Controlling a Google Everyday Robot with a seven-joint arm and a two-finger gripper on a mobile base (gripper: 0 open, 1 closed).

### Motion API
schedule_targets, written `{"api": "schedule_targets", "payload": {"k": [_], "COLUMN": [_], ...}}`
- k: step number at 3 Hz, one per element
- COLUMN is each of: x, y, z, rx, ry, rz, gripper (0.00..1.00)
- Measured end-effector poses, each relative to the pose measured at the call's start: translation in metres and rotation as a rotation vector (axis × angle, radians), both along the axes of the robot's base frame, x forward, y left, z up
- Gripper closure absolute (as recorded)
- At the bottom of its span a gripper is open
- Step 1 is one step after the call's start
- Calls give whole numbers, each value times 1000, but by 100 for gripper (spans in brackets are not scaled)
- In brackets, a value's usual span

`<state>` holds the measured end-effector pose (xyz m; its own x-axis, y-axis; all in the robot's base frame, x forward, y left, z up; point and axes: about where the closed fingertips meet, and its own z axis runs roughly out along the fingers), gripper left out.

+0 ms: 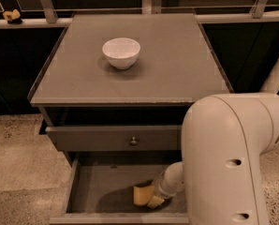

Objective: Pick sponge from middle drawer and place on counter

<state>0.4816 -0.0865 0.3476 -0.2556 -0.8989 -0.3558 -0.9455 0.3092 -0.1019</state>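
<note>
The pale-yellow sponge [142,194] lies on the floor of the pulled-out middle drawer [99,191], right of its centre near the front wall. My gripper [154,199] reaches down into that drawer at the end of the white arm [223,158] and sits right at the sponge's right side, touching or overlapping it. The arm hides the drawer's right part. The grey counter [177,69] lies above, with a white bowl [121,52] standing left of its centre.
A drawer front with a small round knob [134,140] sits just above the open drawer, slightly pulled out. A small tan lump [11,16] rests on the ledge at the far left. Speckled floor [18,172] lies left of the cabinet.
</note>
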Motion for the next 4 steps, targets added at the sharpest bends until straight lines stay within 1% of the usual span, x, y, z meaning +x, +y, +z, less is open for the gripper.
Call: {"api": "schedule_targets", "payload": {"k": [1, 2, 3, 4], "x": [0, -10, 1, -10], "y": [0, -1, 9, 2], "z": [3, 14, 63, 107], "rx": [0, -17, -42, -53], "ry": [0, -24, -144, -229], "rz": [0, -23, -77, -107], "gripper": [100, 100, 100, 100]}}
